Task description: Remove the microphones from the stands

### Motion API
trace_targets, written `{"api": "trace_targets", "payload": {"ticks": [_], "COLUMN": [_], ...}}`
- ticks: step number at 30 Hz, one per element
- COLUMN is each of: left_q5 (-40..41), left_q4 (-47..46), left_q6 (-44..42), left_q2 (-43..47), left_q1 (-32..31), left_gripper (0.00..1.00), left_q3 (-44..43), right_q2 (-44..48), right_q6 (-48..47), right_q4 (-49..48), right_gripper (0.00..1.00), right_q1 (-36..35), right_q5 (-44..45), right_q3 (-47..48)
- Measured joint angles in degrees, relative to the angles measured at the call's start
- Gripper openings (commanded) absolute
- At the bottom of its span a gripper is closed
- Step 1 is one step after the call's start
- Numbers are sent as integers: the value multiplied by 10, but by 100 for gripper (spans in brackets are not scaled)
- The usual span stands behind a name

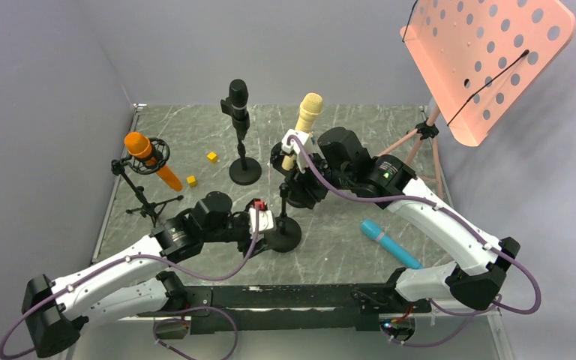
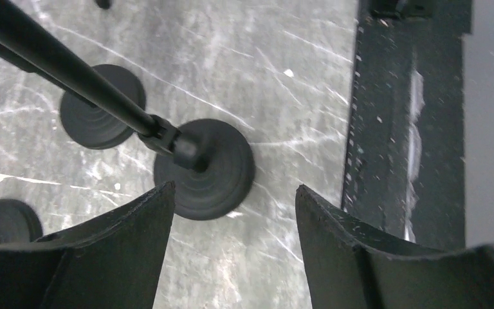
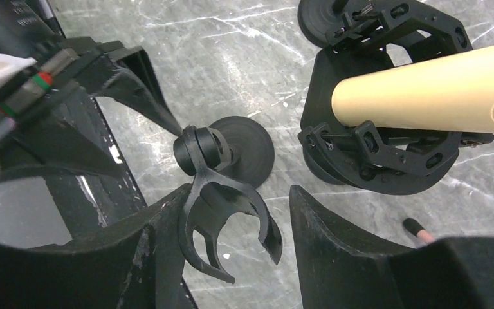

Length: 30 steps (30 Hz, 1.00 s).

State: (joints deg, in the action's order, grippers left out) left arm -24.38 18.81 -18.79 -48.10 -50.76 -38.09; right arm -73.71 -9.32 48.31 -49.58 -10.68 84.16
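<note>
A black stand with a round base (image 1: pixel 285 234) stands at the front centre; its clip (image 3: pixel 225 215) is empty. My right gripper (image 3: pixel 239 188) is open, its fingers on either side of that clip without closing on it; in the top view it (image 1: pixel 289 180) hovers over the stand's top. Just behind, a cream microphone (image 1: pixel 307 116) sits in a black shock mount (image 3: pixel 386 161); it also shows in the right wrist view (image 3: pixel 424 93). My left gripper (image 2: pixel 235 187) is open and empty, beside the stand's pole, well above the base (image 2: pixel 204 168). A teal microphone (image 1: pixel 390 244) lies on the table.
An orange microphone (image 1: pixel 150 157) sits in a tripod stand at the left. A black microphone (image 1: pixel 238 101) stands on a round-base stand at the back. Two small yellow cubes (image 1: pixel 211 157) lie between them. A pink music stand (image 1: pixel 487 60) rises at the back right.
</note>
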Motion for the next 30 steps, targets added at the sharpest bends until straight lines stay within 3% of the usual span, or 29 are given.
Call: {"api": "trace_targets", "payload": {"ticks": [5,8,12,15,17,21,25,30], "left_q5": [90,142,202,207,198,165,90,-68], "left_q4": [-103,-145,-188,-204,-207,-210,-205,-171], "left_q6": [65,92,113,120,122,108,88,43], "left_q2": [-50,-86,-139,-149,-147,-139,-119,-110], "left_q1": [-18,-21,-21,-22,-23,-21,0,54], "left_gripper": [73,67,41,18,7,0,0,0], "left_q3": [-2,-23,-67,-71,-71,-69,-52,-51], "right_q2": [0,0,1,3,4,6,6,23], "right_q6": [34,50,65,73,78,74,41,-35], "right_q4": [0,0,1,0,2,17,23,31], "right_gripper": [57,57,59,73,82,99,100,100], "right_q1": [0,0,4,11,15,22,32,38], "right_q5": [-1,-1,6,13,21,14,-63,-156], "right_q3": [0,0,0,2,5,17,36,41]}}
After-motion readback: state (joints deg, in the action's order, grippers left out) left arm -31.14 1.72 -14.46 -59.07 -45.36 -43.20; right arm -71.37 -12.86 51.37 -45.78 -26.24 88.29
